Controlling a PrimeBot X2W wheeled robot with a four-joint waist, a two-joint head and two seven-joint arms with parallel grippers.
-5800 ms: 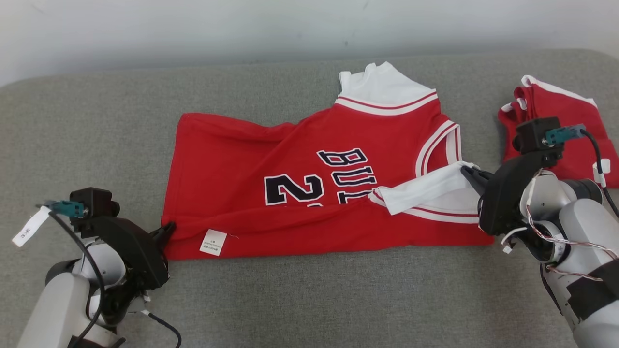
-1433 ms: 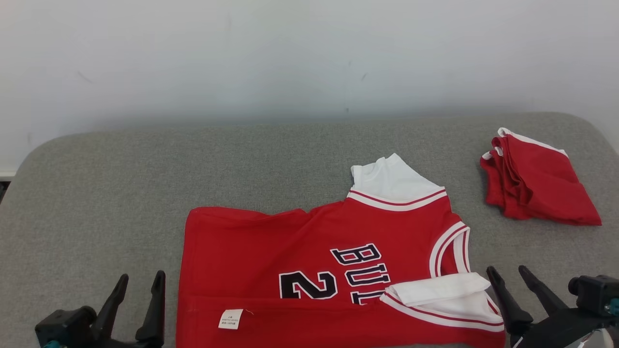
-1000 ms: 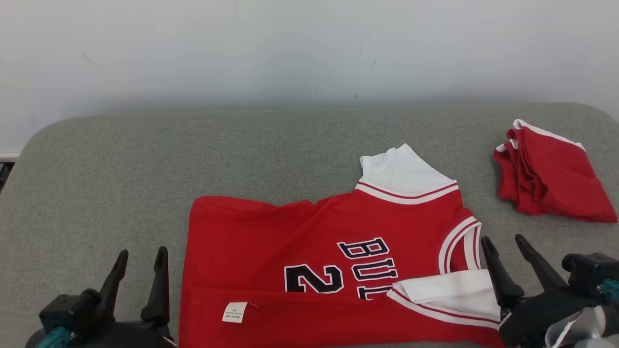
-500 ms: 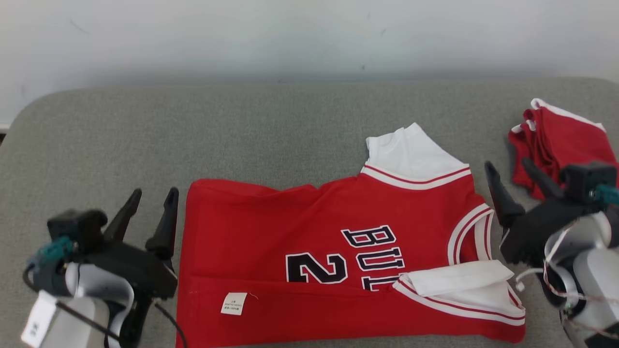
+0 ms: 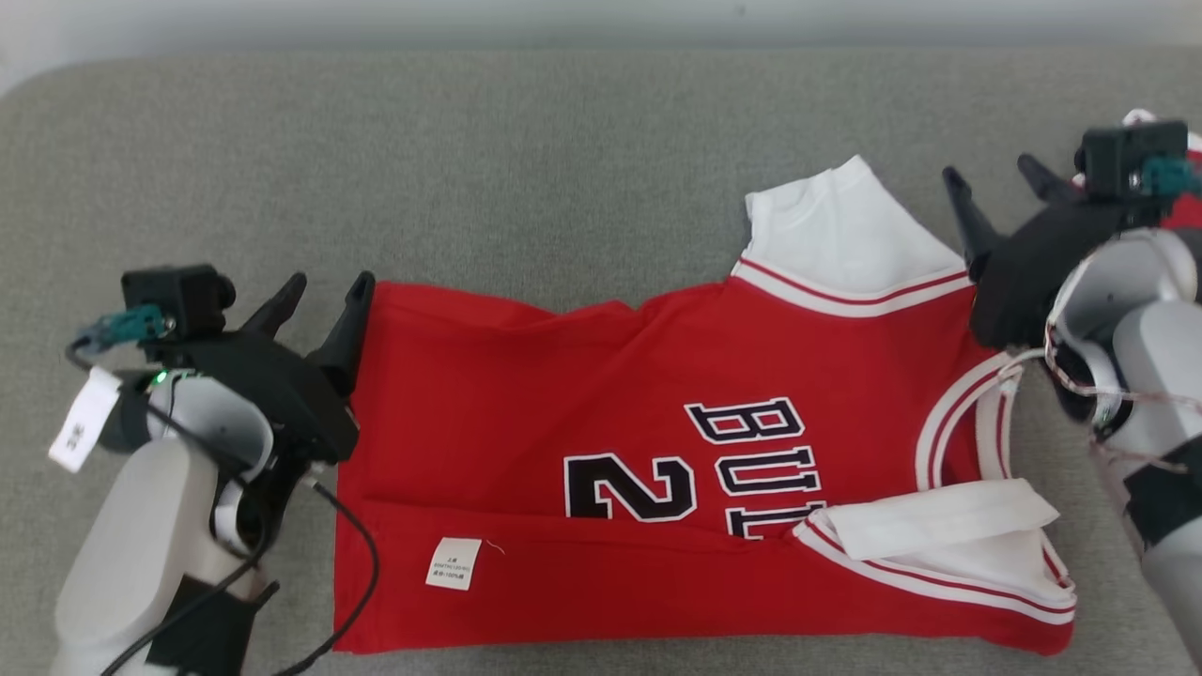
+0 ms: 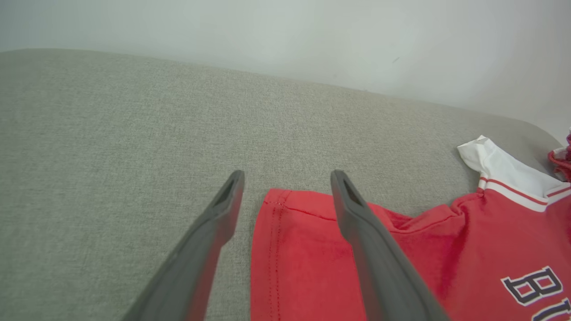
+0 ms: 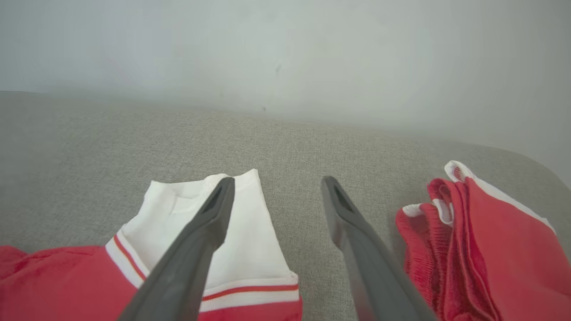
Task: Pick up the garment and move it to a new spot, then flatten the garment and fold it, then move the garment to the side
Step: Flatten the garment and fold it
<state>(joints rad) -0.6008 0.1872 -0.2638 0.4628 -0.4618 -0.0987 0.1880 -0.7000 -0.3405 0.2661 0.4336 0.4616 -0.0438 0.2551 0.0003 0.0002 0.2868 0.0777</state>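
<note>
A: Well, the jersey (image 5: 657, 451) lies mid-surface (image 5: 563, 141), front up. Its near edge is turned over and the far white sleeve (image 5: 840, 221) pokes out.
B: End effectors?
A: Both wide, holding nothing. The left end effector (image 5: 329, 282) straddles the far hem corner. The right end effector (image 5: 988, 169) sits between the sleeve and a folded red pile (image 7: 490, 249).
B: Risks?
A: Drifting right could snag the pile. A shallow pinch on the left may catch only one layer and skew the fold.
</note>
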